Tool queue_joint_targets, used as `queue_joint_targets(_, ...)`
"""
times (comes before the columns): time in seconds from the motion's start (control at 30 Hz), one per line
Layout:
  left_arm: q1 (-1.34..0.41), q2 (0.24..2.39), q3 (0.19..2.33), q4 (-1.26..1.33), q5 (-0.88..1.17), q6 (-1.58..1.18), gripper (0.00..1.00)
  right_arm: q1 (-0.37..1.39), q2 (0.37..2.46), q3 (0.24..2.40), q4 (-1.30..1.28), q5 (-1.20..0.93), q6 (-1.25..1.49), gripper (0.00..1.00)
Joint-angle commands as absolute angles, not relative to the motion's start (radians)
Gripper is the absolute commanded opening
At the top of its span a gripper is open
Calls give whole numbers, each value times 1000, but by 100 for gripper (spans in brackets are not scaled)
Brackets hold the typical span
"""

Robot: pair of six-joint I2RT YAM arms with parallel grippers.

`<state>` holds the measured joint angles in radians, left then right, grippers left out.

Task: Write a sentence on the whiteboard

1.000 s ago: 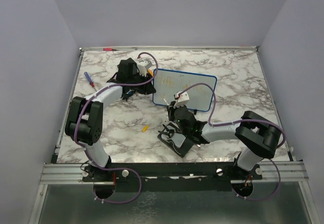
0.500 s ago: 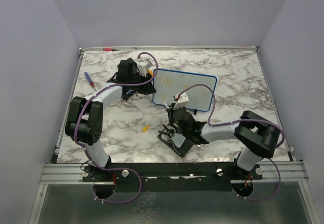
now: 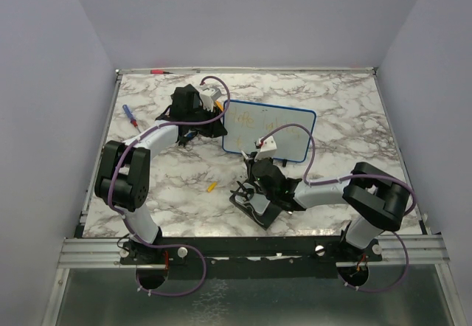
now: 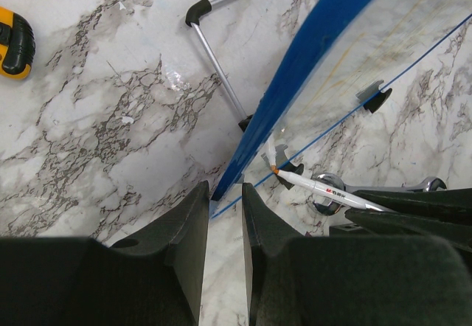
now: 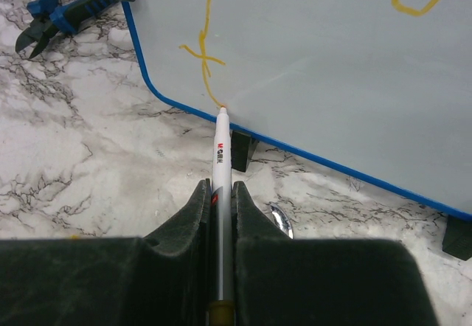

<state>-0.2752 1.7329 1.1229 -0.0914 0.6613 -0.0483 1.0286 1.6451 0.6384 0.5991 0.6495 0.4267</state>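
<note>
The whiteboard (image 3: 280, 119), rim pinched by the left hand (image 4: 225, 188), is touched by a pen (image 5: 220, 153) clamped in the low right hand (image 5: 219, 186).

Small white whiteboard (image 3: 287, 113) with a thin blue rim and rounded corners, sitting a bit crooked near the middle of the marble table (image 3: 354, 112), little black feet under its edge, the sentence (image 5: 203, 54) in thin orange-yellow strokes, faint, only a few letters showing

Plain pale lilac walls (image 3: 243, 16) close in a marble-patterned table (image 3: 346, 97) on three sides. A metal rail (image 3: 96, 251) runs along its near edge; the light is even.
</note>
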Motion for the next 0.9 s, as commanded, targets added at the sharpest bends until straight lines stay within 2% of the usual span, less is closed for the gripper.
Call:
queue_joint_targets(0.0,-280,1724,1141,-72,649,-44,25,1031,1613,618,578,726,435,0)
queue_joint_targets(0.2,-281,1725,1141,-72,649,-44,25,1031,1603,609,621,671,391,0)
queue_joint_targets(0.37,-280,1726,1141,-71,648,-44,25,1031,1514,547,728,575,314,0)
queue_joint_targets(0.57,-281,1726,1141,-72,647,-44,25,1031,1448,562,710,654,284,0)
queue_joint_targets(0.87,-281,1725,1140,-73,647,-43,25,1030,1501,618,782,709,188,0)
